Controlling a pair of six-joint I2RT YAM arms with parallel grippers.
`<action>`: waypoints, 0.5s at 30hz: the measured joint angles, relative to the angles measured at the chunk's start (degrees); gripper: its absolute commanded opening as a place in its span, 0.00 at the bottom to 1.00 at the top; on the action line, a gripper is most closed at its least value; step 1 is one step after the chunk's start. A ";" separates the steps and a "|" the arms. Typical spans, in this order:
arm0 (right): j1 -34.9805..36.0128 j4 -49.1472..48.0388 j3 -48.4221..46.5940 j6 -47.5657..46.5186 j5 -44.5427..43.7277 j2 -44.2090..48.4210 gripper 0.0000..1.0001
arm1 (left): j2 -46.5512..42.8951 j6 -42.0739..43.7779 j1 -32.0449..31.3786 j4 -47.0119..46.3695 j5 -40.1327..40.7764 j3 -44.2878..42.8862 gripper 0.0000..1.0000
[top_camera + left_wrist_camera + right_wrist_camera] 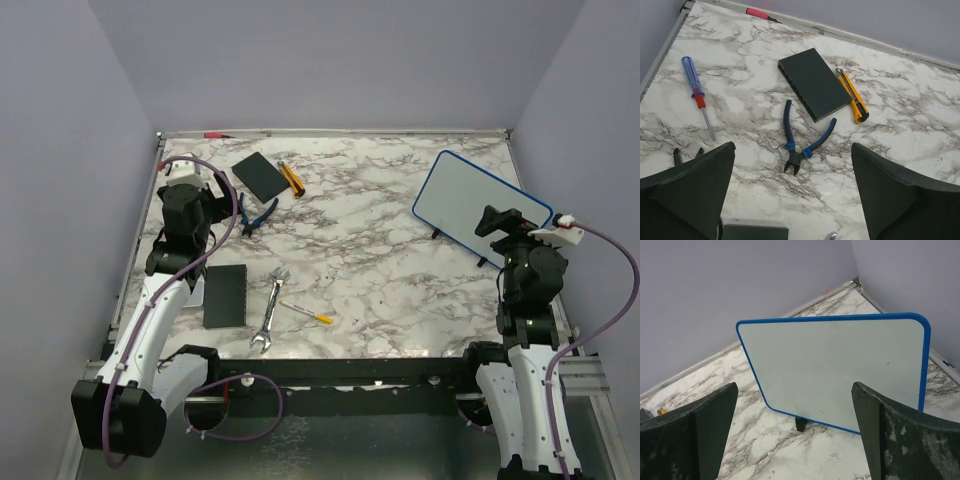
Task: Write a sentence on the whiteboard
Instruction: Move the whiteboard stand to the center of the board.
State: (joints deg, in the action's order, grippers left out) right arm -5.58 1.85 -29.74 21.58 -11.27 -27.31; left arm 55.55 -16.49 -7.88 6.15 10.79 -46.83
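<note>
The whiteboard (pixel 480 205) stands on small black feet at the back right, its blue frame tilted. In the right wrist view the whiteboard (pixel 835 365) fills the middle, and its white face looks blank apart from a few tiny marks. No sentence shows on it. My right gripper (pixel 497 222) is open and empty just in front of the board, which shows beyond its spread fingers (pixel 900 440). My left gripper (pixel 218 198) is open and empty at the far left, above the marble. A thin yellow pen (pixel 308 313) lies on the table at front centre.
Blue-handled pliers (pixel 800 140), a black pad (pixel 812 82) and a yellow utility knife (pixel 854 97) lie ahead of the left gripper. A blue screwdriver (pixel 696 92) lies to its left. A second black pad (pixel 225 295) and a wrench (pixel 268 312) lie near the front. A red-handled tool (pixel 757 13) sits at the back edge.
</note>
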 measured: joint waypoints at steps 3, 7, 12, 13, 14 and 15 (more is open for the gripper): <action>0.00 0.04 0.00 0.04 0.90 -0.15 1.00 | 0.42 -0.48 0.00 0.04 -0.02 0.00 0.99; 0.00 0.20 0.00 0.94 3.21 -1.03 1.00 | 0.50 -0.90 0.00 0.02 -0.09 0.00 0.99; 0.00 1.44 -0.68 2.45 9.20 -6.08 0.89 | 0.70 -1.07 0.00 0.02 -0.57 0.00 0.99; 0.00 1.49 -0.87 2.93 10.75 -7.43 0.86 | 0.76 -1.07 0.00 0.02 -0.85 0.02 0.99; 0.00 1.49 -1.05 3.52 12.31 -8.74 0.84 | 0.83 -1.05 0.00 0.02 -1.05 0.02 0.99; 0.00 1.46 -1.09 4.07 13.90 -10.01 0.82 | 0.94 -1.07 0.00 0.02 -1.20 0.02 0.99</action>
State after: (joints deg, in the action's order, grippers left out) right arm -5.58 3.31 -30.83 25.65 2.63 -37.32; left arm 56.49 -17.56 -7.88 6.17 9.58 -46.81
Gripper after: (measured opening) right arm 0.875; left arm 0.988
